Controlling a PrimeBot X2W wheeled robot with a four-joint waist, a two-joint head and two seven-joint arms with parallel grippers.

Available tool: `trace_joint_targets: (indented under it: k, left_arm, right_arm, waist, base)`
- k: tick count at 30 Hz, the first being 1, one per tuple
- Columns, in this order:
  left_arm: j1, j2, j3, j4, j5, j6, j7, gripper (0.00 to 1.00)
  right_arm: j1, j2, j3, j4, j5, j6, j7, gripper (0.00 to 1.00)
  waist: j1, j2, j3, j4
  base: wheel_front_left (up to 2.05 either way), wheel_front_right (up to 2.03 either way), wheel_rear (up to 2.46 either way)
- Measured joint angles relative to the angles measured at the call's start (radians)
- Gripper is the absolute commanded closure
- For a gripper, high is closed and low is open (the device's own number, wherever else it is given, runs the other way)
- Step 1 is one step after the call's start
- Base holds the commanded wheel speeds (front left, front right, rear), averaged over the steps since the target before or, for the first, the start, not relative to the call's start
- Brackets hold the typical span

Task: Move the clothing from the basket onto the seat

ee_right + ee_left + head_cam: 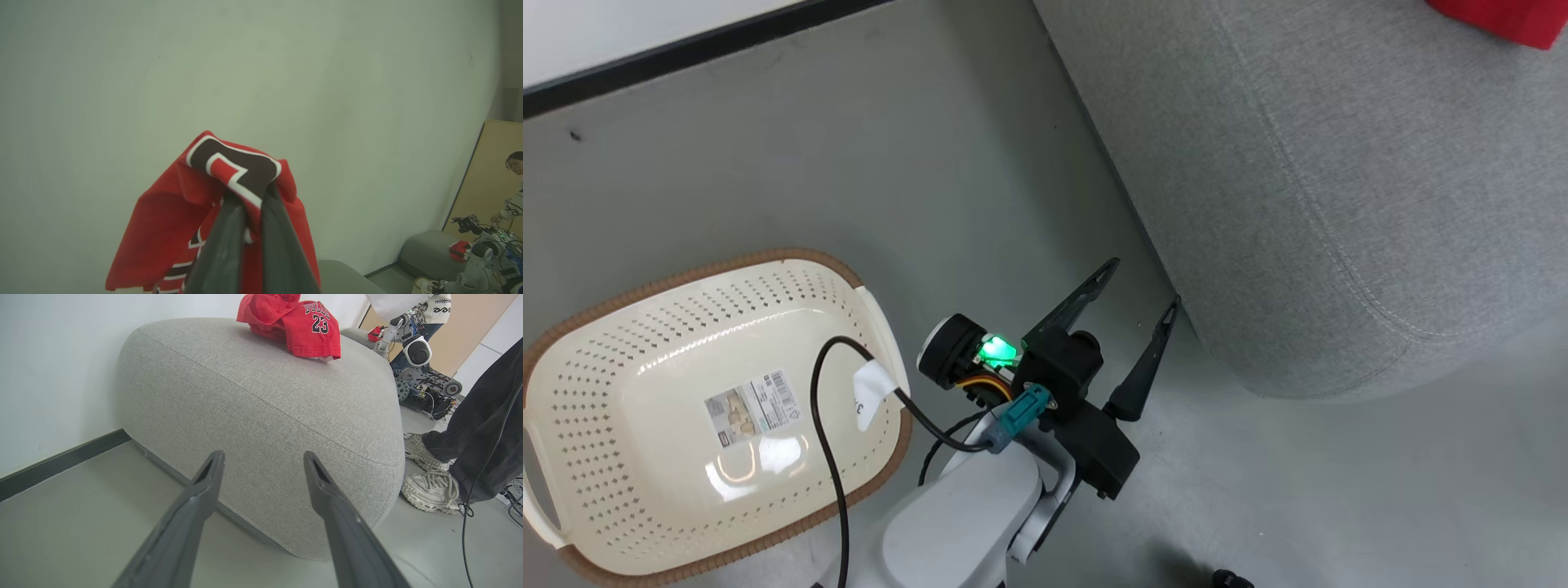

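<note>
One jersey (171, 228) in right claw (252, 201)

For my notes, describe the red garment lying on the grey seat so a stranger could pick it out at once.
Find the large light-grey seat in the left wrist view. On its top, toward the far side, lies a crumpled red jersey. It is clamped in the right gripper and shows a dark, white-edged number 23.
</note>
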Motion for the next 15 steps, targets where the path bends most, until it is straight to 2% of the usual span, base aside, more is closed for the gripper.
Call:
trace_joint_targets:
  k: [9, 15]
  left_arm:
    - [-0.008, 0.002, -0.034, 0.035, 0.000, 0.000, 0.000, 0.00]
    - [-0.011, 0.002, -0.073, 0.025, -0.012, 0.000, 0.000, 0.00]
  right_arm:
    - [-0.113, -0.077, -0.041, 0.149, -0.015, 0.000, 0.000, 1.00]
    - [-0.192, -0.100, -0.109, 0.251, -0.016, 0.000, 0.000, 1.00]
  waist:
    - [0.0001, 0.0000, 0.102, 0.047]
    - [0.0000, 0.0000, 0.165, 0.080]
  base:
    - [0.00, 0.00, 0.00]
    - [0.00, 0.00, 0.00]
